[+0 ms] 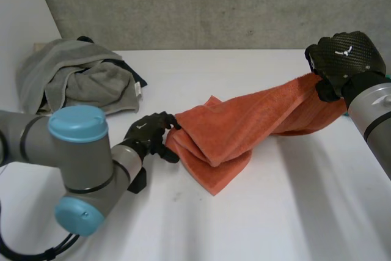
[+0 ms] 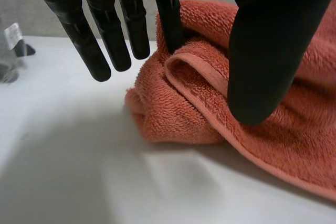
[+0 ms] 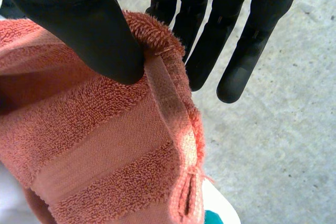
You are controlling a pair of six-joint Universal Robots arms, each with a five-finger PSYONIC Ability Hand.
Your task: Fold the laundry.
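**Orange towel [image 1: 244,123] strung between both hands**

Its long axis runs from the table [image 1: 293,212] up toward the right. The left hand [image 1: 149,134] pinches the low end. The right hand [image 1: 345,59] pinches the raised end, well apart.

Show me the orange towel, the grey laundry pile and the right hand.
orange towel [image 1: 244,120], head view, middle of its lifted span.
grey laundry pile [image 1: 76,80], head view, middle of the heap.
right hand [image 1: 347,54], head view, back of the hand.

Towel [image 1: 244,126] right of clothes pile [image 1: 79,77]
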